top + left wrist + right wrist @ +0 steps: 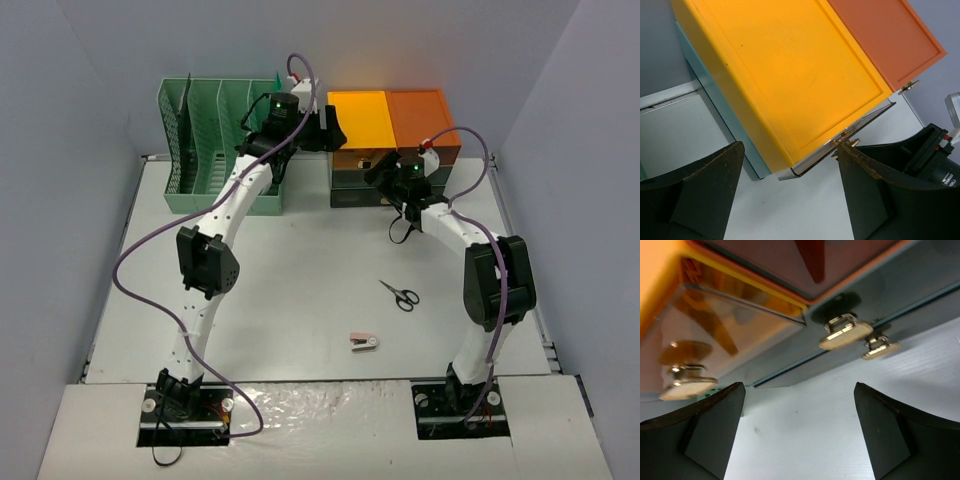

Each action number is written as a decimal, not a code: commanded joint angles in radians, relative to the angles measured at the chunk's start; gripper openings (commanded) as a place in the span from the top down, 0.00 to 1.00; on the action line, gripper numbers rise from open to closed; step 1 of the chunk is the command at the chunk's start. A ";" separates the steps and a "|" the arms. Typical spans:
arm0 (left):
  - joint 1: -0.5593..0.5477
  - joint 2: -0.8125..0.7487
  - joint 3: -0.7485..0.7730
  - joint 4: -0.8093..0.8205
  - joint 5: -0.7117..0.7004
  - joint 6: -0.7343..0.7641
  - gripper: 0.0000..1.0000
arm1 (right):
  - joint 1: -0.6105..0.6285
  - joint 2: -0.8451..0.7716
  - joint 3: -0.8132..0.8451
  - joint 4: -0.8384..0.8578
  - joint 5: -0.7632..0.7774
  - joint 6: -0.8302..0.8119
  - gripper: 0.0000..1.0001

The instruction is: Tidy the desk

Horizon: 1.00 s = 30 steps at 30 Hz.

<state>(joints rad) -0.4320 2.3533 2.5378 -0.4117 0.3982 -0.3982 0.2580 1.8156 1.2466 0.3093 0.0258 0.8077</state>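
The off-white desk (300, 270) carries black scissors (400, 295) at centre right and a small pink-and-white item (364, 343) nearer the front. My left gripper (330, 130) is open and empty, hovering at the left edge of the orange-and-dark-grey drawer unit (395, 125). In the left wrist view the gripper (787, 147) frames the unit's yellow-orange top (785, 70) and a clear drawer front with a gold knob (845, 134). My right gripper (378, 172) is open and empty in front of the drawers. In the right wrist view it (797, 387) sits just short of the gold knobs (845, 335).
A mint-green slotted file rack (215, 145) stands at the back left, beside the drawer unit. Grey walls close in the desk on three sides. Purple cables loop over both arms.
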 commanded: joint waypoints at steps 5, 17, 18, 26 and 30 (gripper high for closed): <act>-0.013 -0.045 0.022 0.094 0.071 -0.068 0.28 | -0.031 0.017 0.135 0.096 -0.015 0.001 0.12; -0.019 -0.016 0.045 0.132 0.097 -0.086 0.27 | -0.044 0.003 0.134 0.083 -0.061 -0.008 0.12; -0.018 -0.008 0.069 0.115 0.092 -0.077 0.27 | -0.043 -0.015 0.110 0.086 -0.064 -0.007 0.12; -0.019 0.030 0.073 0.108 0.045 -0.013 0.25 | -0.043 -0.144 -0.038 0.097 -0.067 -0.005 0.12; -0.019 0.044 0.051 0.097 0.026 0.010 0.25 | -0.045 -0.183 -0.066 0.081 -0.060 -0.025 0.12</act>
<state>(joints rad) -0.4480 2.4000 2.5632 -0.3305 0.4552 -0.4299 0.2211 1.7431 1.1937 0.3333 -0.0371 0.8003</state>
